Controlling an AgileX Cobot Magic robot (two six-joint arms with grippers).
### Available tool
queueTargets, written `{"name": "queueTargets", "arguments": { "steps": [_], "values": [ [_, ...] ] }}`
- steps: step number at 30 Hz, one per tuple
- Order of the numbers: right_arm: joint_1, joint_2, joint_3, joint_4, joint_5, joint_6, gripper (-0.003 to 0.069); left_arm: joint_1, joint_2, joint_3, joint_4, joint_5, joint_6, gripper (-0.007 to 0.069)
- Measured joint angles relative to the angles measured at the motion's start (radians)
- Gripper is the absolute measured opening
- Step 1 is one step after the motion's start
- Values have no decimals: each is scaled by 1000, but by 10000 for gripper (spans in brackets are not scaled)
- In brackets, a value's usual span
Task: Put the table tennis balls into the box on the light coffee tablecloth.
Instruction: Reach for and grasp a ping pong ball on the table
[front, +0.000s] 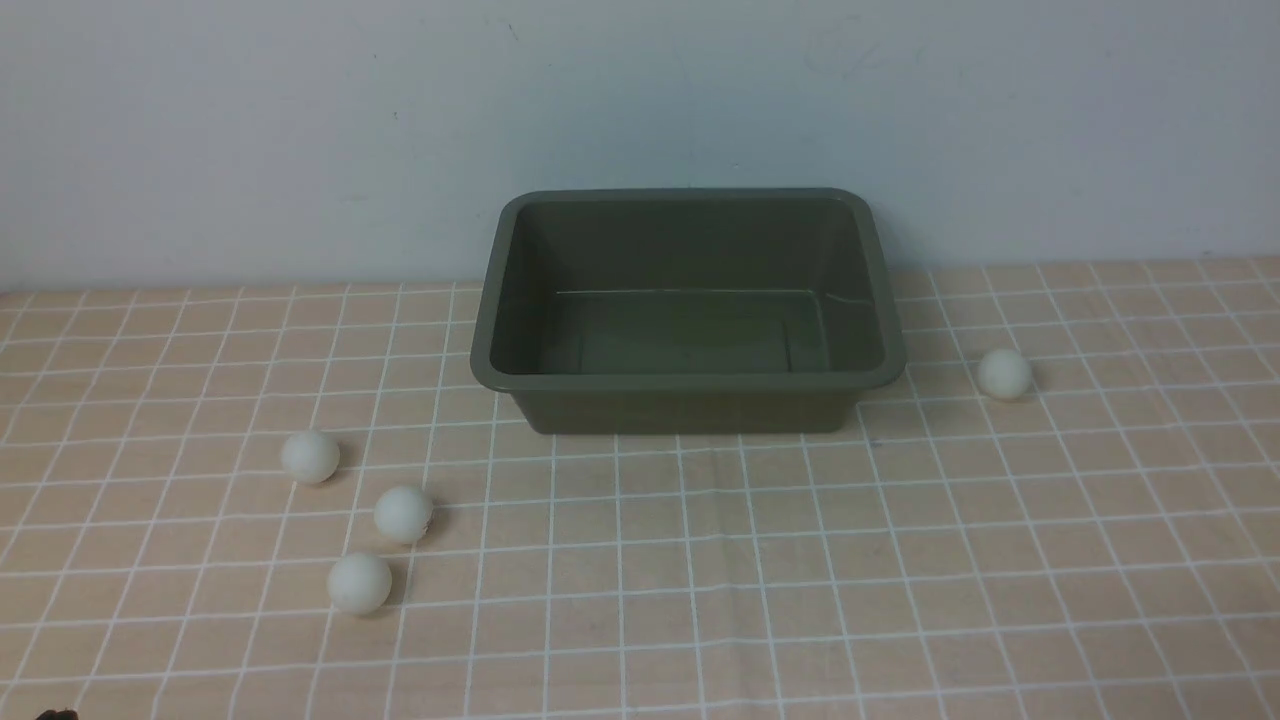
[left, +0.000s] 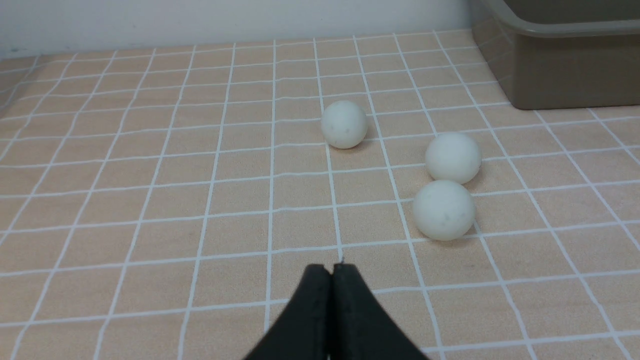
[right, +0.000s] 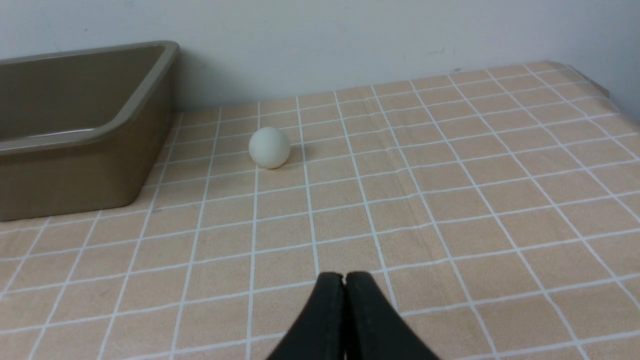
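The dark olive-green box (front: 688, 390) stands empty at the back middle of the light coffee tablecloth (front: 700, 560). Three white table tennis balls lie to its front left: one (front: 310, 457), a second (front: 403, 514) and a third (front: 359, 582). Another ball (front: 1004, 373) rests to the right of the box. In the left wrist view my left gripper (left: 331, 270) is shut and empty, a short way from the three balls (left: 443, 210). My right gripper (right: 344, 278) is shut and empty too, well short of the lone ball (right: 269, 147). Only the tip of my left gripper shows in the front view.
A pale wall (front: 640, 120) rises right behind the box. The cloth's right edge (right: 607, 92) drops off beyond the lone ball. The box's corner (left: 550, 75) stands near the three balls.
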Motion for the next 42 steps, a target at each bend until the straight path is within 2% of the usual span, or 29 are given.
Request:
{"name": "queueTargets", "arguments": {
  "steps": [26,29,34,39,40,42],
  "values": [
    [8,0,0,0,0,0,-19,0,0,0,0,0,0,-69],
    [8,0,0,3,0,0,-19,0,0,0,-35,0,-8,-69],
    [8,0,-1,107,11,0,-19,0,0,0,-271,5,-62,-69],
    [8,0,-1,279,21,0,-19,0,0,1,-639,4,-84,-69],
    [8,0,-1,286,21,0,-19,0,0,1,-639,4,-84,-69],
    [8,0,-1,351,25,0,-19,0,0,1,-762,2,-81,-69]
  ]
}}
